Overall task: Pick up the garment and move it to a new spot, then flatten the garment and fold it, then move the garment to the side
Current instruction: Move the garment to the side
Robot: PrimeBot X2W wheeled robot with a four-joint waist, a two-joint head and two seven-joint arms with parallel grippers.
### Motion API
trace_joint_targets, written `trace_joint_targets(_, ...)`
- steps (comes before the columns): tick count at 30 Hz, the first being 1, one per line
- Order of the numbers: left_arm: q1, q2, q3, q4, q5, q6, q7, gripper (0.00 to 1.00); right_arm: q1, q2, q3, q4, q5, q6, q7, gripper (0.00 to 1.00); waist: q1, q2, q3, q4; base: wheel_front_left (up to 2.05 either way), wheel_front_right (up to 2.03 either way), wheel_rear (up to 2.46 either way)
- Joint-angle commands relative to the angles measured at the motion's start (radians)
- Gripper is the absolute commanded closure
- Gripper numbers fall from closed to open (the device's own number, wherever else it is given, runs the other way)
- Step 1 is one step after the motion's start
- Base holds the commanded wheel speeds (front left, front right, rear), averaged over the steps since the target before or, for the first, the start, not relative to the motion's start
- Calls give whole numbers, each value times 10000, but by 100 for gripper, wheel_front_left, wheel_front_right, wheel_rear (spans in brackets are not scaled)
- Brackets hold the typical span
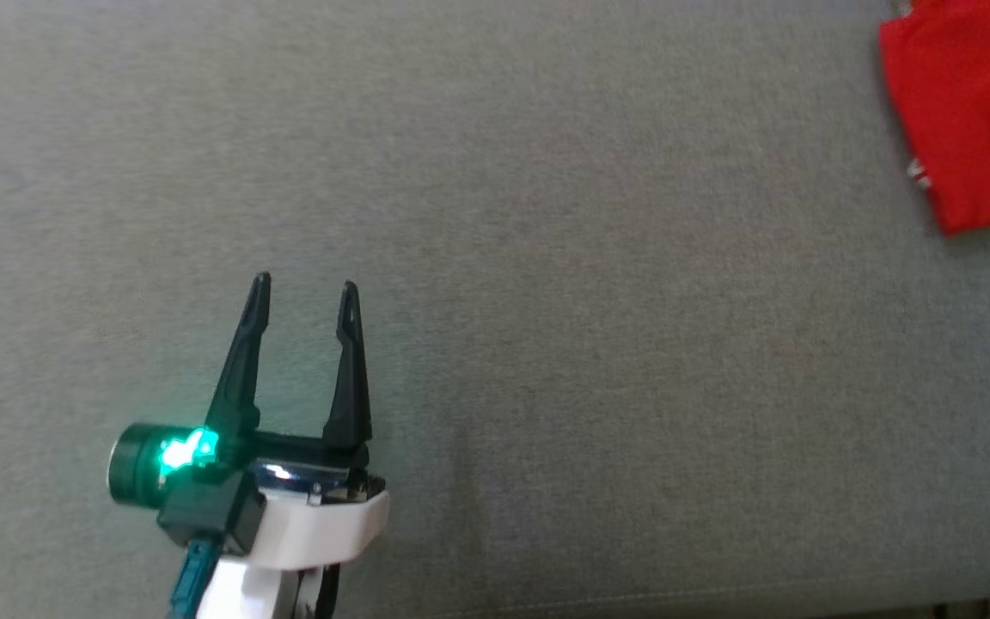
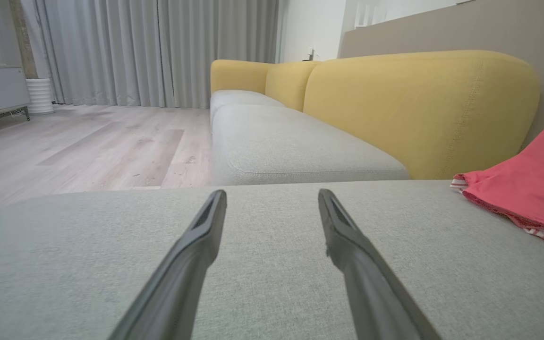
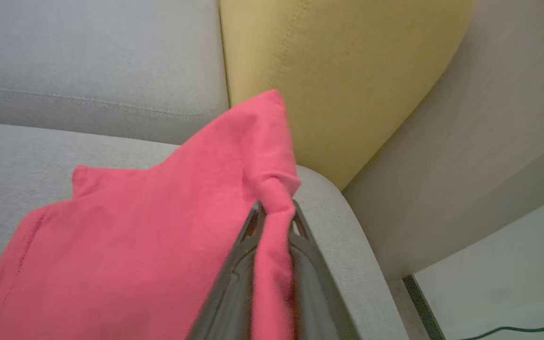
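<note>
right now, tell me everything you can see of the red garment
The garment is red, soft-looking knit cloth, loosely rumpled rather than flat. A red-and-white striped trim shows at one edge. It lies on the grey seat cushion near the cushion's corner, beside the yellow backrest. One bunched fold is pinched in the shut right gripper, with cloth draping down between its fingers.
</note>
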Motion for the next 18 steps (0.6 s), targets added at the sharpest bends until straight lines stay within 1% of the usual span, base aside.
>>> trace_joint_targets(1, -275, -60, 366, -282, 82, -63, -51, 0, -95, -469, -85, -227, -139, 65, 87, 3, -3, 0, 413, -347, 0, 0, 0)
trace_joint_targets(2, -345, -60, 353, -242, 126, -114, -51, 0, -146, -517, -173, -238, -221, 65, 71, 0, -3, 0, 418, -353, 0, 0, 0)
trace_joint_targets(4, -439, -60, 336, -154, 169, -167, -51, 0, -152, -507, -288, -301, -424, 65, -8, 0, -3, 0, 288, -351, 0, 0, 0)
trace_joint_targets(7, -450, -60, 312, 62, 162, -251, -51, 0, 133, -163, -455, -485, -741, 65, -425, 0, -3, 0, -153, -319, 0, 0, 0)
trace_joint_targets(9, -377, -60, 332, 226, 68, -297, -51, 0, 555, 369, -503, -679, -828, 65, -743, 0, -3, 0, -616, -317, 0, 0, 0)
trace_joint_targets(12, -129, -60, 380, 547, -103, -288, -51, 0, 1505, 1410, -435, -1038, -748, 65, -1193, 0, -3, 0, -1359, -329, 0, 0, 0)
trace_joint_targets(16, 353, -60, 486, 1172, -505, -93, -51, 0, 3234, 2945, -179, -1520, -406, 65, -1899, 0, -3, 0, -2528, -329, 0, 0, 0)
trace_joint_targets(18, 626, -60, 473, 1389, -763, -25, -51, 0, 4204, 3614, -315, -1877, -346, 65, -2174, 0, -3, 0, -3097, -227, 0, 0, 0)
